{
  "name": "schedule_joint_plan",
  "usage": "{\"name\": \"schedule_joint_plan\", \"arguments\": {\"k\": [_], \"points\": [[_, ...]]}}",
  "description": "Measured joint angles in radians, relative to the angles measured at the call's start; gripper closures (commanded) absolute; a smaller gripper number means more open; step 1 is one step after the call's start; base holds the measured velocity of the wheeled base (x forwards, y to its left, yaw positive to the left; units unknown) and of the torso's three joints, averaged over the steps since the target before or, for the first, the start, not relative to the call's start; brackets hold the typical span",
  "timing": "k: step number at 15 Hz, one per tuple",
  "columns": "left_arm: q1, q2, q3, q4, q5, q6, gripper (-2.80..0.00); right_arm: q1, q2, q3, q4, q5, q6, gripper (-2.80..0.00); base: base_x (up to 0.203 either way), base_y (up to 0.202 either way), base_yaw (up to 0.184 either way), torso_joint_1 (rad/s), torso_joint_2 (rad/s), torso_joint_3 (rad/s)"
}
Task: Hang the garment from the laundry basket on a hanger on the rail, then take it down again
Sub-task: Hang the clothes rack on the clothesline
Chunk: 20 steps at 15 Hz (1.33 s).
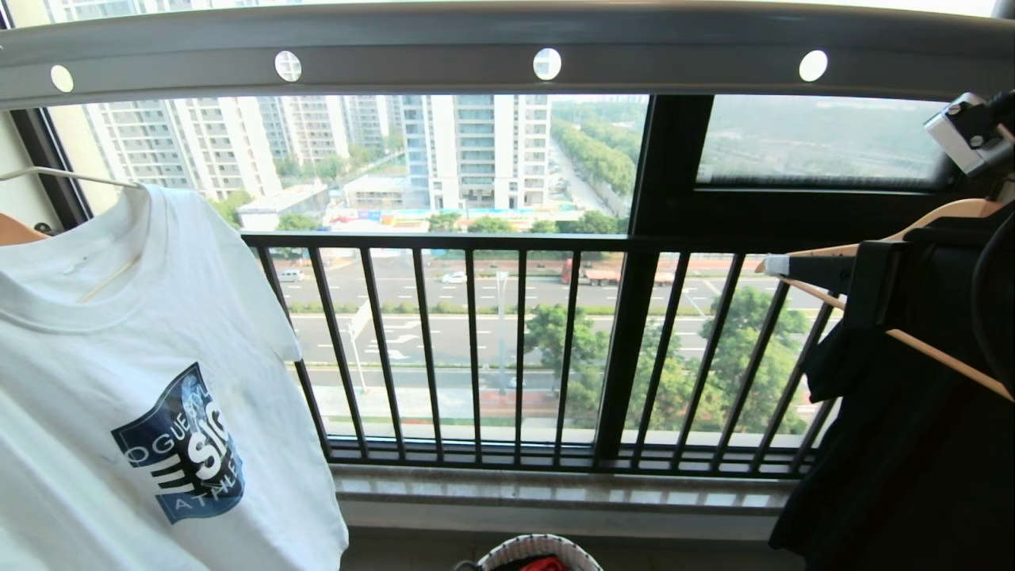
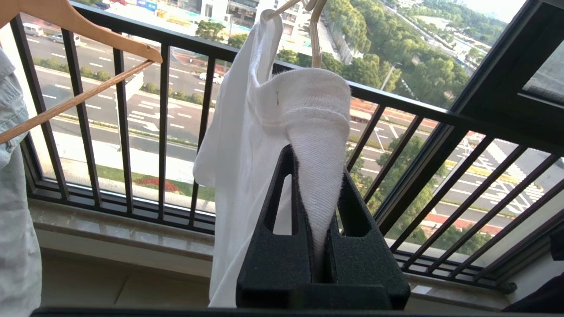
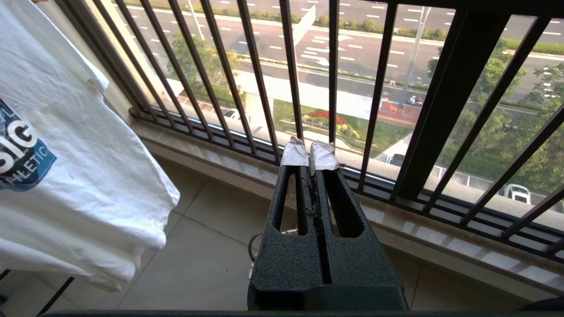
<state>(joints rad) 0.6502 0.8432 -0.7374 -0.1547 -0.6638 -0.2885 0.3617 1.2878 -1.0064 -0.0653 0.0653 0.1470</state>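
**White T-shirt pinched in the left hand, right hand clenched on nothing**

Over on the left of the head view, the garment (image 1: 143, 381) hangs in front of the window, its blue shield logo facing us, shoulders spread over the hanger (image 1: 71, 176), whose thin cream arm pokes out just above the collar. A wooden hanger (image 1: 14, 231) peeks in at the far left edge beside it.

From the left wrist view we get the grip itself: the left hand (image 2: 318, 176) is clamped on a fold of the shirt's ribbed collar, the white cloth bunched between the two black fingers (image 2: 282, 207) and rising out above them. The rest of the shirt drapes down just beyond the hand, in front of the black window railing (image 2: 163, 132). The hanger's pale wire climbs out of the collar toward the top of that view. A pale green-grey garment (image 2: 13, 198) hangs at the side on another wooden hanger.

Overhead, the rail (image 1: 507, 55) runs the full width, its round holes showing daylight.

Down at the bottom centre, the rim of the laundry basket (image 1: 539, 551) just shows, something red inside.

To the right, the right hand (image 3: 311, 152) has its taped fingertips pressed together, gripping nothing, well apart from the shirt, which lies off to its side. Far right, a black garment (image 1: 912, 412) hangs on a wooden hanger.
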Motion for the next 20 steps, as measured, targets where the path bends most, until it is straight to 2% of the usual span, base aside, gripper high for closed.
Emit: {"name": "schedule_joint_plan", "arguments": {"k": [11,16,20], "points": [[0.009,0.239,-0.005,-0.234,-0.011,0.01,0.0,-0.023,0.028,0.0,-0.001,0.002,-0.004,0.0,0.0,0.0,0.0,0.0,0.0,0.0],[-0.039,0.278,0.0,-0.237,-0.014,0.019,0.0,-0.037,0.042,0.013,-0.065,0.001,-0.005,0.0,0.0,0.0,0.0,0.0,0.0,0.0],[-0.046,0.292,0.006,-0.239,-0.014,0.023,0.0,-0.044,0.046,0.023,-0.072,0.002,-0.016,0.0,0.0,0.0,0.0,0.0,0.0,0.0]]}}
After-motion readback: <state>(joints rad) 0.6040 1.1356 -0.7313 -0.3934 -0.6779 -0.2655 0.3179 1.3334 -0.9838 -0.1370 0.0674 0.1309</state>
